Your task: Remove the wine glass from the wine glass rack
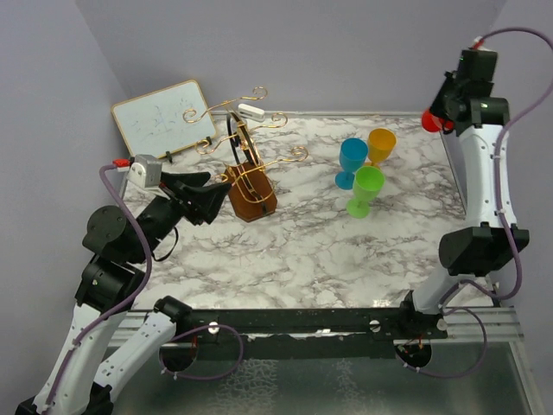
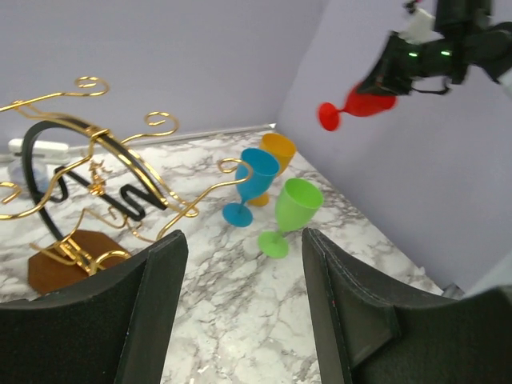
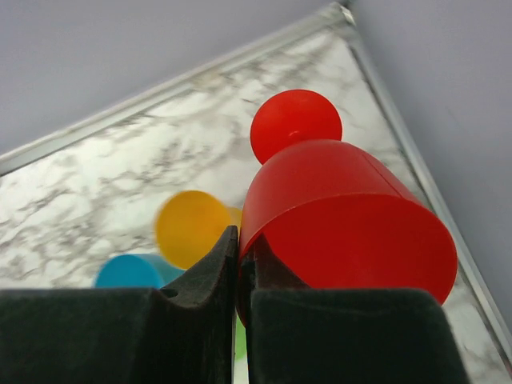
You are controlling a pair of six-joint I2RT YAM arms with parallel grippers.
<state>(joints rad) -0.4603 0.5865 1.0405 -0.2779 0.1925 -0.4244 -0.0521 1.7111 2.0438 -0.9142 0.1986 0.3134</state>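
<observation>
Right gripper (image 3: 238, 240) was clamped on the rim wall of the red plastic wine glass (image 3: 344, 224), one finger inside the bowl, one outside; the glass lay on its side in the air, foot pointing away from the fingers, well clear of the gold wire wine glass rack with the brown wooden block base (image 1: 251, 186); below that gripper ran the metal edge strip at the far right corner of the white marble table (image 1: 302, 251), with the right wall close beside.

Left gripper (image 2: 240, 236) had its jaws apart with nothing between them; it sat high, the rack just ahead and to its left; bare marble ahead of it up to the standing glasses.

Count: four glasses; one red, held; three upright on the table in a tight cluster ahead of the left gripper, blue (image 1: 352, 160), orange (image 1: 380, 143), green (image 1: 366, 188); one rack; one white board (image 1: 162, 117) beyond the left gripper, leaning at the far left corner.
</observation>
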